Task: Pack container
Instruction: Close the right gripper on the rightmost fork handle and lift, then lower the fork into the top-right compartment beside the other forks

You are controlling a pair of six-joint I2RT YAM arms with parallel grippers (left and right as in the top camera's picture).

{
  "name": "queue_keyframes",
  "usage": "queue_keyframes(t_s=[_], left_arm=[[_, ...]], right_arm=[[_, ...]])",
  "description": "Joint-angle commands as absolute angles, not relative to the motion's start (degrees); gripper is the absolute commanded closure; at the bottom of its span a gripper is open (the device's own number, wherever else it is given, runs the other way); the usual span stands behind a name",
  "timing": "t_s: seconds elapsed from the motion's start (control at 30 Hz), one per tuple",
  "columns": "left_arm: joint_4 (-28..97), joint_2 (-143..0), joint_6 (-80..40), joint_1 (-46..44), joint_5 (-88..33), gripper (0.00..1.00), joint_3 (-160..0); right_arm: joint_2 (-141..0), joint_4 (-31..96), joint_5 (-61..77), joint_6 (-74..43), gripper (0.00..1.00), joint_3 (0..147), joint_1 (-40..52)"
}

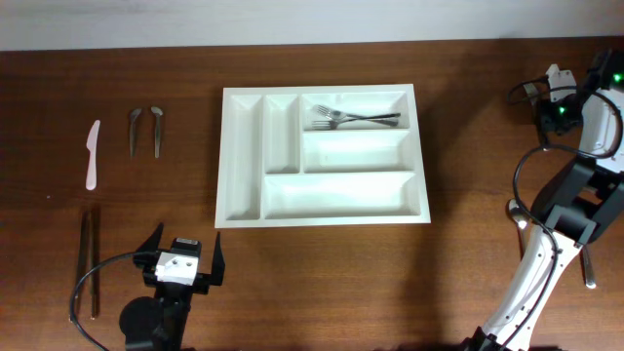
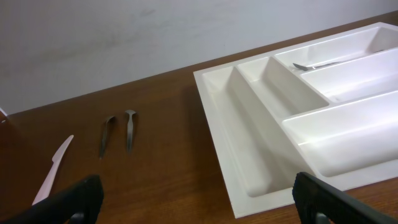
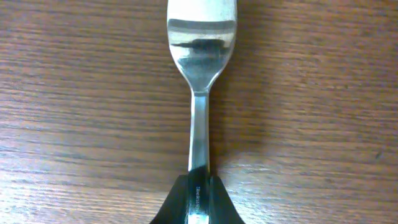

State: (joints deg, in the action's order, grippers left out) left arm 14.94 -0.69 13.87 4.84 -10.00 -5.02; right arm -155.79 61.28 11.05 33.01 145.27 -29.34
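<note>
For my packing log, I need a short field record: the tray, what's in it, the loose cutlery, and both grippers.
container: white five-compartment tray, mid-table
in container: metal forks, apparently two, crossed in the top right long compartment; other compartments look empty
left of container: white plastic knife; two small metal spoons; two long dark sticks
left gripper: open, holding nothing
right gripper: shut on handle of metal utensil lying on the table; the far end of its head is out of frame

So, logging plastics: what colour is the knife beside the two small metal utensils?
The knife is pale pinkish white, clearest in the overhead view.
</note>
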Motion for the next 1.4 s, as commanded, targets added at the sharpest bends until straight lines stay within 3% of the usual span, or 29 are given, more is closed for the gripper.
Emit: queue_keyframes(t_s=[0.0, 0.37, 0.67, 1.0, 1.37], left_arm=[[14.98, -0.58, 13.72, 4.51, -9.58, 0.01, -4.75], [14.98, -0.58, 13.72, 4.51, -9.58, 0.01, -4.75], [14.98, -0.58, 13.72, 4.51, -9.58, 0.01, -4.75], [14.98, -0.58, 13.74, 4.51, -9.58, 0.01, -4.75], [14.98, -0.58, 13.72, 4.51, -9.58, 0.01, -4.75]], right_arm=[[-156.79, 62.87, 10.5, 32.73, 0.96, 147.48, -27.73], [-156.79, 72.1, 10.57, 35.0, 0.96, 163.61, -24.51], [-156.46, 80.9, 11.6, 42.87, 0.96, 173.36, -16.49], [-154.74, 81.73, 15.03, 48.27, 0.96, 176.61, -3.77], [-154.21, 90.72, 15.03, 59.77, 0.96, 176.57, 8.97]])
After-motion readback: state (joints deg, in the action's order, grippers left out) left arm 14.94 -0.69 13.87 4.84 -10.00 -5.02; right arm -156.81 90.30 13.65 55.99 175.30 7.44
